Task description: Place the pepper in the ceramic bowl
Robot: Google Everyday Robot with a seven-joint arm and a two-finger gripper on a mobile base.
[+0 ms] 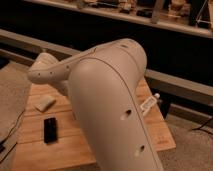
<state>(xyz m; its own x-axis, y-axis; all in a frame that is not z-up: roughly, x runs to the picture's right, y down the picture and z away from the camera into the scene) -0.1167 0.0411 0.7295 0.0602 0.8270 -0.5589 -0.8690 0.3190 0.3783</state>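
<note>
Bulky cream robot arm (107, 107) blocked most of wooden slatted tabletop (35, 135), gripper hidden behind it, jaws' state untellable, pale cream block (45, 103), black rectangular device (49, 129)

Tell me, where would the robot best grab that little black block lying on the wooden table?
Probably across its two long sides, coming straight down from above. The black block lies flat on the table, slim across its width, with bare wood on both long sides. The pincer is not in view; the big arm fills the middle of the picture.
</note>
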